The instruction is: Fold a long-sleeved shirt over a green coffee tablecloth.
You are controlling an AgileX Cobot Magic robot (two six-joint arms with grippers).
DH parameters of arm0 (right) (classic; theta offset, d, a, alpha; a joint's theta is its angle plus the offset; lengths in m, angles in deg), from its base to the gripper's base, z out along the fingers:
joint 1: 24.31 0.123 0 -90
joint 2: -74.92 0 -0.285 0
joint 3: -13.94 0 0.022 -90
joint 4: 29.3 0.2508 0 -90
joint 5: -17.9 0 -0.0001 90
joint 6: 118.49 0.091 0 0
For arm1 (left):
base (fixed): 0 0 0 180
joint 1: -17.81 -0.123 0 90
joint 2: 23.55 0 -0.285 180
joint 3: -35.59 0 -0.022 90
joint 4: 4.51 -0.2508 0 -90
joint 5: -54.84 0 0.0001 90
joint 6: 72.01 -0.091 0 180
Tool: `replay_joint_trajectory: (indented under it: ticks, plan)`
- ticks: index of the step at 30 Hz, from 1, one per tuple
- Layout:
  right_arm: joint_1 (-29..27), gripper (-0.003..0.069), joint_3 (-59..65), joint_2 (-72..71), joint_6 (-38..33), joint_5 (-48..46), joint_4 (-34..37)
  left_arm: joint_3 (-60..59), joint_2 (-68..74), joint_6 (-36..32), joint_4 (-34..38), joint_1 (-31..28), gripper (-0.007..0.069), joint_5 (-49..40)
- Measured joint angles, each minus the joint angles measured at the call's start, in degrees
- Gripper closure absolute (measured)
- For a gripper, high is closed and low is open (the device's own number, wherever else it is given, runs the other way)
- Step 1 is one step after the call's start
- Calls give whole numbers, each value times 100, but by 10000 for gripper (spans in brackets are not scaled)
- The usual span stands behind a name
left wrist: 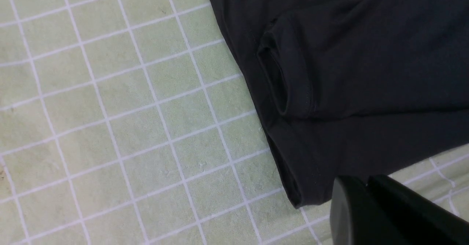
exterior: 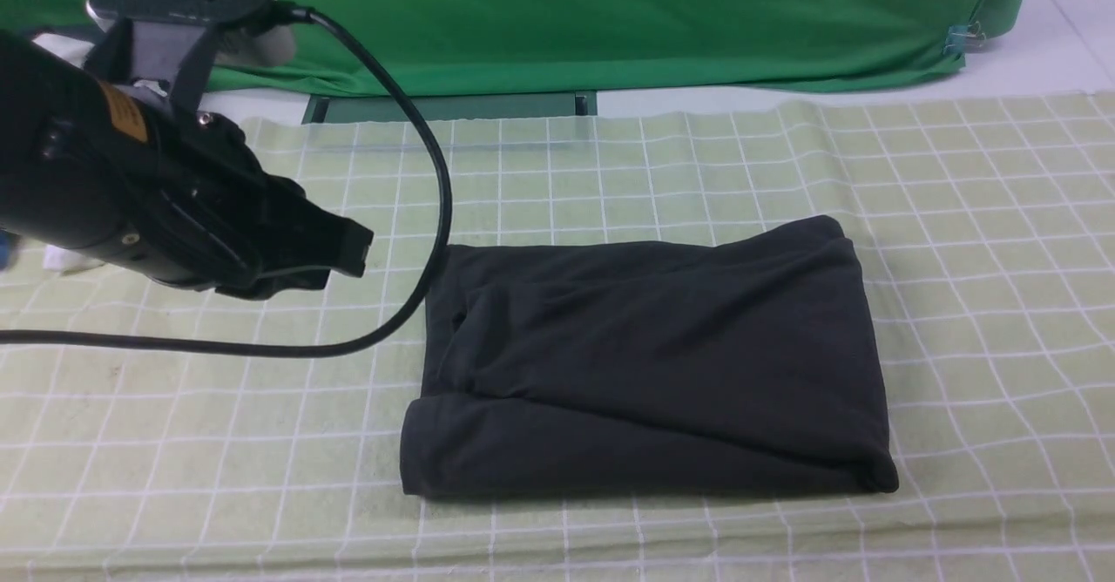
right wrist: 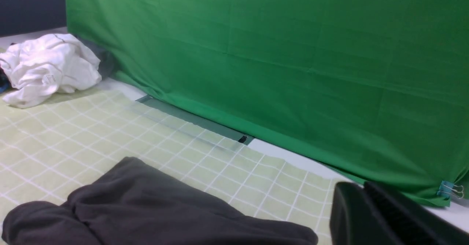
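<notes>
The long-sleeved shirt (exterior: 649, 360) lies folded into a dark rectangle on the pale yellow-green checked tablecloth (exterior: 976, 216); its print and neck label are hidden. My left gripper (exterior: 353, 251) hovers just left of the shirt's left edge, shut and holding nothing. In the left wrist view the shirt (left wrist: 359, 72) shows a folded cuff opening, and my left gripper (left wrist: 366, 182) has its fingers pressed together over the cloth (left wrist: 110, 127). The right arm is out of the front view. Its wrist view shows the shirt (right wrist: 146, 208) below and my right gripper (right wrist: 362, 186) shut and empty.
A bright green backdrop (exterior: 610, 16) hangs behind the table, clipped at its right corner (exterior: 962, 37). A crumpled white garment (right wrist: 47, 67) lies at the far left by the backdrop. A black cable (exterior: 418, 216) loops from the left arm over the cloth.
</notes>
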Motion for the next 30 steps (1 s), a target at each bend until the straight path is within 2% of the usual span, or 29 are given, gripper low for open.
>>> replay_joint_trajectory:
  ticks: [14, 18, 19, 23, 30]
  plan:
    - [-60, 577, 42, -169, 0, 31, 0, 0, 0, 0, -87, 0, 582, 224]
    - [-707, 571, 439, -604, 0, 517, 0, 0, 0, 0, -95, 0, 582, 232]
    - [-1017, 566, 702, -766, 0, 710, 0, 0, 0, 0, -95, 0, 582, 232]
    - [-1790, 556, 1517, -1314, 0, 860, -21, 0, 0, 0, -106, 0, 582, 232]
    - [-2445, 544, 2654, -1829, 0, 827, -195, 0, 0, 0, 32, 0, 582, 232]
